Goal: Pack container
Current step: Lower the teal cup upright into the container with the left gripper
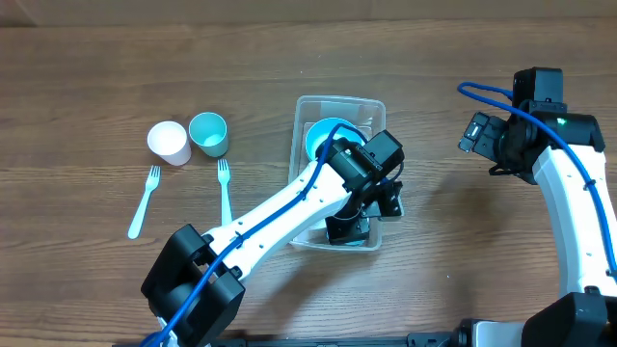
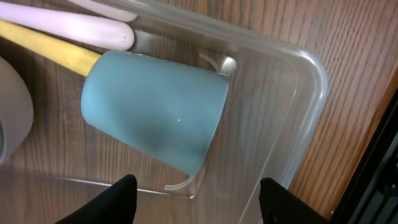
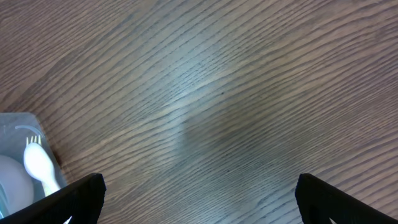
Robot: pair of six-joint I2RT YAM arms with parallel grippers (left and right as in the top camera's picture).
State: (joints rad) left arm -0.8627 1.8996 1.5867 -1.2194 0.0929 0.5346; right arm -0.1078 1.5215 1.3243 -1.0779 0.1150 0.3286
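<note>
The clear rectangular container (image 1: pixel 301 116) sits mid-table with a teal bowl (image 1: pixel 323 135) in its far end. My left gripper (image 1: pixel 359 214) hangs open over its near end. In the left wrist view a teal cup (image 2: pixel 155 109) lies on its side in a corner of the container (image 2: pixel 292 99), beside a white handle (image 2: pixel 74 25) and a yellow handle (image 2: pixel 53 50); the open fingers (image 2: pixel 196 202) are just above, empty. My right gripper (image 1: pixel 479 135) is open and empty over bare table at the right (image 3: pixel 199 199).
Left of the container stand a white cup (image 1: pixel 168 143) and a teal cup (image 1: pixel 208 133). Two light-blue forks (image 1: pixel 145 200) (image 1: pixel 225 189) lie in front of them. The right wrist view catches a white fork (image 3: pixel 40 163) in the container's corner (image 3: pixel 18 121).
</note>
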